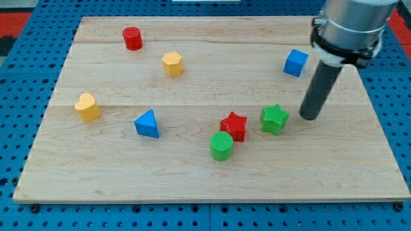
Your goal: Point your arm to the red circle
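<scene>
Pale wooden board (192, 173) on a blue pegboard bench (26, 83), with eight small coloured blocks scattered across it and a dark rod reaching down from the view's upper right. The rod's tip (309, 117) rests on the wood just to the view's right of the green star (275, 119), close beside it, though from this angle it is hard to say whether the two touch. The arm carries no jaws at all, only this plain rod, so nothing is grasped. Taking the green star as the landmark: the red star (234, 126) sits just to its left, and the green cylinder (221, 145) lies below and left of it, next to the red star. The blue cube (295, 63) stands above it, a little to the right. The blue triangle (148, 124) lies well to its left at about the same height, and a yellow block (87, 106), perhaps heart-shaped, farther left still. A yellow hexagon (172, 63) sits up and to the left. The red circle (133, 38), a short cylinder, stands farthest from the star, near the board's top-left corner, well apart from the tip.
</scene>
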Robot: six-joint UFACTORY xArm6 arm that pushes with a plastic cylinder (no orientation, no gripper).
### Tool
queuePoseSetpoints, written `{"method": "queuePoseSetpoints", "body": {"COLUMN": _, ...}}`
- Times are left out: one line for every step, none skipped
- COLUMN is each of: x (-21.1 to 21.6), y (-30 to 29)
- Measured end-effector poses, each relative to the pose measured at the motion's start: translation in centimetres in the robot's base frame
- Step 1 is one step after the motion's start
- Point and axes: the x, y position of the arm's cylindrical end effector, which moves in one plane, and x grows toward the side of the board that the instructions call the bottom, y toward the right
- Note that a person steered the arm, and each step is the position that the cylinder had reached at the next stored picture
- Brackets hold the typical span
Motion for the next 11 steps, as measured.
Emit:
{"method": "queuePoseSetpoints", "body": {"x": -1.4, "y": -4.0}}
{"method": "queuePoseSetpoints", "body": {"x": -3.4, "y": -4.4}}
{"method": "queuePoseSetpoints", "body": {"x": -10.5, "y": -5.3}}
{"method": "queuePoseSetpoints", "body": {"x": -15.9, "y": -7.8}}
{"method": "queuePoseSetpoints", "body": {"x": -20.3, "y": -10.9}}
{"method": "queuePoseSetpoints", "body": {"x": -23.9, "y": -15.3}}
{"method": "queuePoseSetpoints", "body": {"x": -25.2, "y": -22.7}}
{"method": "queuePoseSetpoints", "body": {"x": -26.2, "y": -29.1}}
{"method": "queuePoseSetpoints", "body": {"x": -26.4, "y": -33.3}}
{"method": "queuePoseSetpoints", "body": {"x": -20.7, "y": -34.9}}
{"method": "queuePoseSetpoints", "body": {"x": -18.4, "y": -30.4}}
